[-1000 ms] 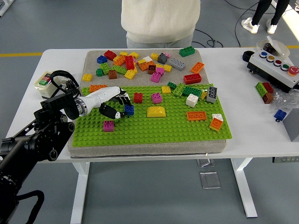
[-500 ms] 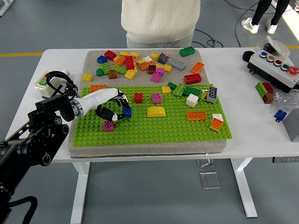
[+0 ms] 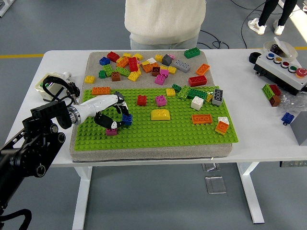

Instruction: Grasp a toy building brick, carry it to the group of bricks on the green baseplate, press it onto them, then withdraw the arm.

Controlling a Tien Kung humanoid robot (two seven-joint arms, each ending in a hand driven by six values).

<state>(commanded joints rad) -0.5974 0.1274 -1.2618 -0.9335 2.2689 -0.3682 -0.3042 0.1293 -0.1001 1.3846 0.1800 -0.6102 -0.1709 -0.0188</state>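
Observation:
My left hand (image 3: 118,120) reaches in from the left over the green baseplate (image 3: 158,136). Its fingers are curled around a small blue brick (image 3: 127,119), held just above the studs. A magenta brick (image 3: 111,131) sits on the plate directly under the hand, a little left of the blue one. Further right on the plate are a red brick (image 3: 142,100), a second magenta brick (image 3: 160,100) and a yellow domed piece (image 3: 160,114). The right arm is out of the picture.
Several loose bricks lie on the grey mat (image 3: 144,64) behind the plate. A person in a cream top (image 3: 164,19) stands at the far side. A button box (image 3: 283,67) and a few bricks (image 3: 272,92) sit at the right, a small device (image 3: 49,85) at the left.
My left arm has drawn back to the left and toward me, carrying the blue brick down-left until it hangs beside the magenta brick.

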